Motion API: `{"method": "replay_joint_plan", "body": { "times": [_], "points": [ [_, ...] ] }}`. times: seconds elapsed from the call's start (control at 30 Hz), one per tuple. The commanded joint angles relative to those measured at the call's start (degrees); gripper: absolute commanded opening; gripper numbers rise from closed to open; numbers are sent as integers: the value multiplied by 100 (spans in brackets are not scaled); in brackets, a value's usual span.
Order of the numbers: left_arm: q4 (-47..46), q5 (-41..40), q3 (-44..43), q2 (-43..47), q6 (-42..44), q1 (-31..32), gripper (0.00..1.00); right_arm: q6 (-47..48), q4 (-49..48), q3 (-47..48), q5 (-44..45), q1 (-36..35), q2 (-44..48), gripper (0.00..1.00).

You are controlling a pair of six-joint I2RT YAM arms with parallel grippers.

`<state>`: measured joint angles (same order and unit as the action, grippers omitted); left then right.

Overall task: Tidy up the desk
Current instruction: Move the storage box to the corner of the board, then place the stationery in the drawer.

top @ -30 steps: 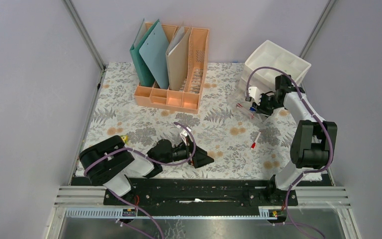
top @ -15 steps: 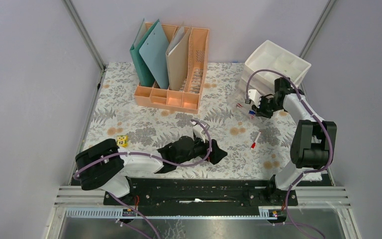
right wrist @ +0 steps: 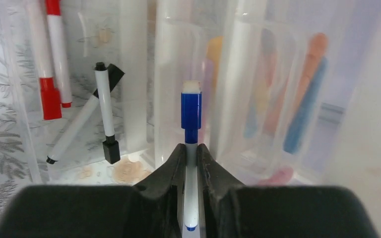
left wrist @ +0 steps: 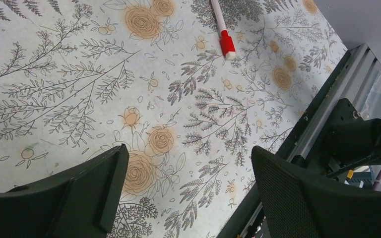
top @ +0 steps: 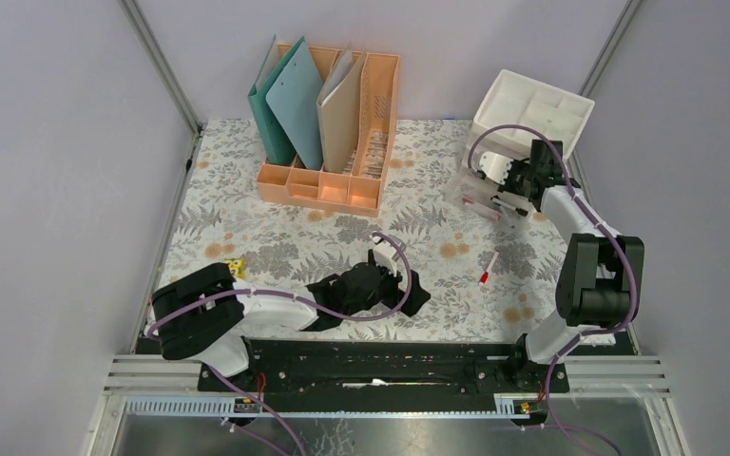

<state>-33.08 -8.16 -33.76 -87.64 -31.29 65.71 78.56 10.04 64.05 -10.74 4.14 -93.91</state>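
**Blue-capped marker pinched on the right, left pincer wide open**

My right pincer (right wrist: 191, 148) is closed tight on a slim white marker with a blue cap (right wrist: 191, 111), gripping its barrel with the cap pointing away from me. Straight ahead is a clear plastic divided organiser (right wrist: 139, 74) at the far right of the large rectangular tabletop (top: 276, 237), which is covered in white-grey cloth printed with grey ferns and tan-orange flowers. The organiser's left compartment holds red-capped markers (right wrist: 49, 74) and black-capped markers (right wrist: 104, 109). I cannot tell which compartment my marker is over.

My left pincer (left wrist: 186, 168) hangs low over the cloth near the front edge, its jaws spread as wide as they go and holding nothing. A white marker with a red cap (left wrist: 222, 25) lies loose on the cloth beyond it.
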Motion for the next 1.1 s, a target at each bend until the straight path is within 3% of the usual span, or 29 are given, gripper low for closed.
{"method": "replay_joint_plan", "body": {
  "times": [0.0, 0.33, 0.53, 1.07],
  "points": [
    [-250, -126, -52, 27, 65, 38, 99, 3, -942, 327, 590, 24, -37, 5],
    [-463, -28, 62, 40, 53, 56, 99, 3, -942, 346, 590, 25, -288, 5],
    [-550, 67, 60, 10, 77, 56, 99, 3, -942, 919, 590, 25, -602, 5],
    [-716, 160, 203, 42, 84, 64, 99, 3, -942, 1362, 590, 16, -790, 5]
  ]
}}
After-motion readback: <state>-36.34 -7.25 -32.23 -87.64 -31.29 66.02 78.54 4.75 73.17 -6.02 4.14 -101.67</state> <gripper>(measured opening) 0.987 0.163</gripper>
